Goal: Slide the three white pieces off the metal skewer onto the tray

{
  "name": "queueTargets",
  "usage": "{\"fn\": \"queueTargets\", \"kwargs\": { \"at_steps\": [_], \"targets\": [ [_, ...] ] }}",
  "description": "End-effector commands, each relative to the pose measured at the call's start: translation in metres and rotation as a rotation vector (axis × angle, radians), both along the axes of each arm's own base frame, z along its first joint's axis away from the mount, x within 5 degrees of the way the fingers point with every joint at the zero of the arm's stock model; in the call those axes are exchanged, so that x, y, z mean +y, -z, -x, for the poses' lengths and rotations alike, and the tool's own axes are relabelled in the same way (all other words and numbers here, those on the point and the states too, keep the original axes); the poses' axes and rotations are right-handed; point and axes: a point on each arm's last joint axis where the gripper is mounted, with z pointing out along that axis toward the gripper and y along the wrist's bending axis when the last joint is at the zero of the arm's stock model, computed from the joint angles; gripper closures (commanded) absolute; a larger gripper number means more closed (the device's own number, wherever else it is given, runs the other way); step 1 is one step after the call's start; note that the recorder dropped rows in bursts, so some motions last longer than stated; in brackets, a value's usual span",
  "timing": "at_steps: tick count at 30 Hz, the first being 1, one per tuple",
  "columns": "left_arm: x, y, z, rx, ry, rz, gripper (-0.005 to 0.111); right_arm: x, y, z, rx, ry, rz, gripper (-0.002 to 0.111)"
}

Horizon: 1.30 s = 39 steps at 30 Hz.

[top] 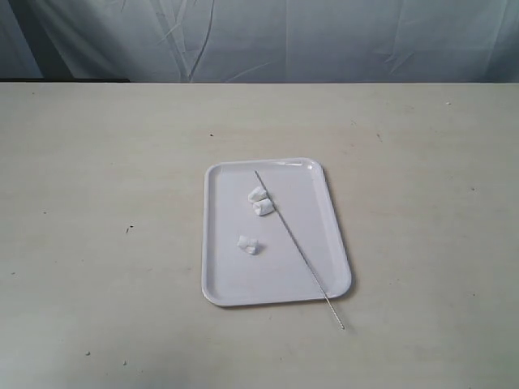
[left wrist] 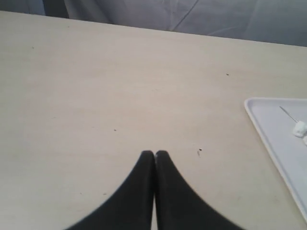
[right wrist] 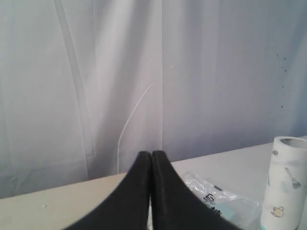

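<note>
left gripper (left wrist: 154, 154) and right gripper (right wrist: 151, 154) were pressed together, empty | metal skewer (top: 296, 245) lay 11-to-5 across tray (top: 223, 275) | two white pieces (top: 260, 201) touched it, threading unclear; third piece (top: 247, 243) lay loose at their 7 o'clock | judged best: pinch the overhanging 5 o'clock end, strip toward 11

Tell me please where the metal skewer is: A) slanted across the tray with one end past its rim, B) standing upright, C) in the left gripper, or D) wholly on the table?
A: the metal skewer lies slanted across the tray, one end beyond the rim.
</note>
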Motion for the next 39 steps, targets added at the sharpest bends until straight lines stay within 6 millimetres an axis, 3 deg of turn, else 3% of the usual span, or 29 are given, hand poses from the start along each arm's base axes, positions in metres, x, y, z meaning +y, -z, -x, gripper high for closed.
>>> {"fn": "queueTargets", "kwargs": {
  "at_steps": [1, 8, 12, 22, 33, 36, 39],
  "targets": [
    [0.003, 0.008, 0.002, -0.100, 0.000, -0.097, 0.107, 0.011, 0.027, 0.006, -0.046, -0.083, 0.049, 0.109],
    [0.003, 0.038, 0.002, -0.093, -0.008, -0.134, 0.107, 0.023, 0.083, -0.010, 0.134, -0.205, 0.154, 0.109],
    [0.004, 0.051, 0.004, -0.113, -0.014, -0.158, 0.107, 0.026, 0.082, -0.011, 0.117, -0.244, 0.136, 0.109],
    [0.007, 0.048, 0.005, -0.142, -0.049, -0.162, 0.107, 0.033, 0.081, -0.012, 0.086, -0.323, 0.106, 0.109],
    [0.007, 0.048, 0.005, -0.142, -0.036, -0.189, 0.107, 0.037, 0.077, -0.012, 0.163, -0.298, 0.571, 0.109],
    [0.006, 0.049, 0.005, -0.141, -0.032, -0.193, 0.107, 0.037, 0.076, -0.012, 0.132, -0.313, 0.480, 0.109],
    [0.007, 0.049, 0.005, -0.139, -0.029, -0.200, 0.107, 0.038, 0.075, -0.012, 0.042, -0.363, 0.206, 0.109]
  ]
}}
